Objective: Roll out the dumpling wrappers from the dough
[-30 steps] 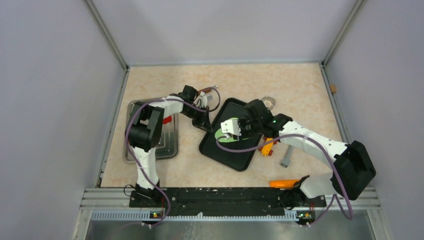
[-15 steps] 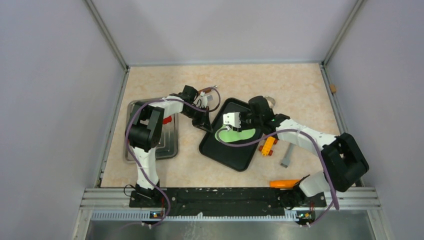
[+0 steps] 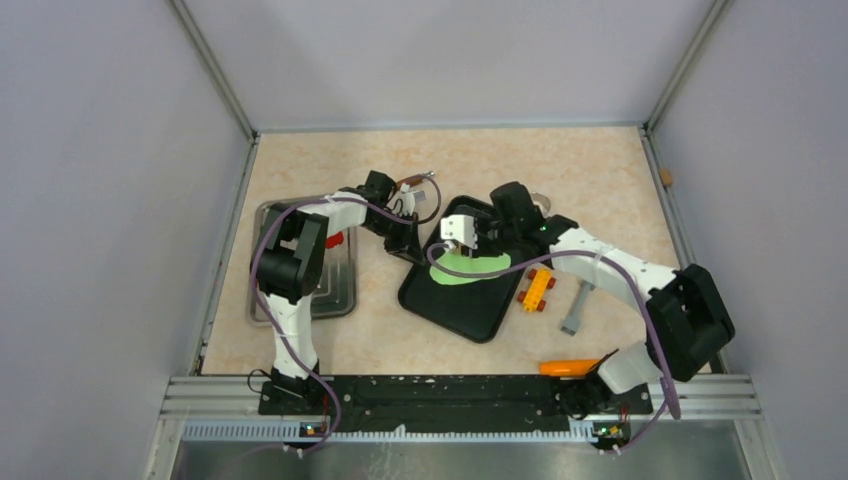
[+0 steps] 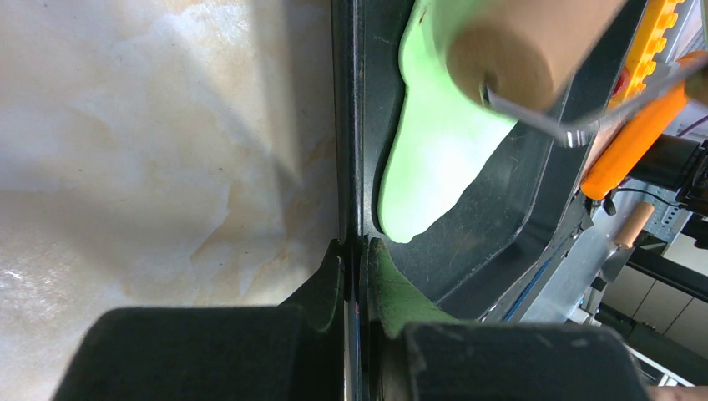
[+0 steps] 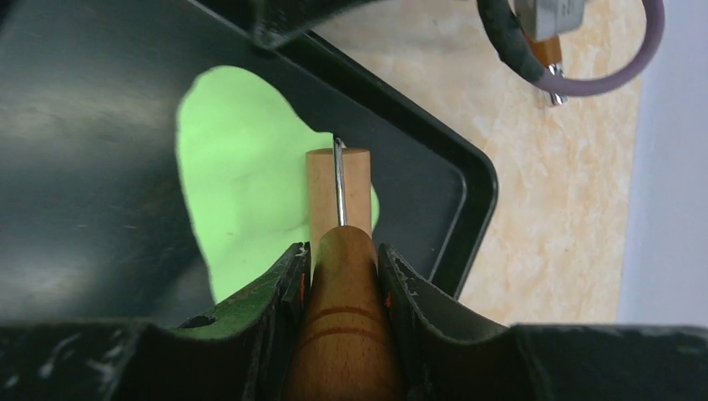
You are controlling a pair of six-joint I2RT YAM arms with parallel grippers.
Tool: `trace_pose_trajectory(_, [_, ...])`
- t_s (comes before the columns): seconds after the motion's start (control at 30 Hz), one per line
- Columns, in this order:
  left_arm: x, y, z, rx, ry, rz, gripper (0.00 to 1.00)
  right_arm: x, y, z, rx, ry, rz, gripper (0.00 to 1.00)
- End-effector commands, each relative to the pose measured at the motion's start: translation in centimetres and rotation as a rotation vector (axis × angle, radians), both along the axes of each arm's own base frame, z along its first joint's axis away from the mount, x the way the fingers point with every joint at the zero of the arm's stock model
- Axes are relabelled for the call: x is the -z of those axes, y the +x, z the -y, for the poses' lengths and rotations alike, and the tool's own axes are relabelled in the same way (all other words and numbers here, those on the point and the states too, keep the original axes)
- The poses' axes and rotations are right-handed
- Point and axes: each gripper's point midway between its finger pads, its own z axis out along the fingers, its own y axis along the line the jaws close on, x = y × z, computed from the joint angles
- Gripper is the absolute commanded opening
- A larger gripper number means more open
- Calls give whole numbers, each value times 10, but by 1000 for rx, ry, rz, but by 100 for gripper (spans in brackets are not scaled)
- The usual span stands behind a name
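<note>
My right gripper (image 5: 341, 255) clamps the small wooden rolling pin (image 5: 337, 188), which is just above the flattened lime-green dough (image 5: 242, 192) inside the black plastic tray (image 5: 83, 125). My left gripper (image 4: 352, 255) pinches the tray's rim.

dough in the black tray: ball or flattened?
Flattened. The dough lies as a thin, elongated sheet on the floor of the black tray; the wooden roller in the right claw is over one end of it.

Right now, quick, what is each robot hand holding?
Left gripper: closed, fingers pinching the black tray by its rim.
Right gripper: closed, holding the wooden roller by its handle.
</note>
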Motion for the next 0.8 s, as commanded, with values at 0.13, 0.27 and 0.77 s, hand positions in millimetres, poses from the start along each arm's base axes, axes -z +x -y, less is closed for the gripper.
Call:
trace_pose_trajectory(0.13, [4, -4, -5, 6, 16, -22, 0, -36, -68, -31, -162, 90, -71, 0])
trace_pose_trajectory(0.27, [4, -5, -4, 7, 12, -25, 0, -11, -71, -28, -168, 45, -106, 0])
trace_pose_trajectory(0.77, [0, -6, -7, 5, 21, -7, 0, 66, -32, -21, -163, -172, -41, 0])
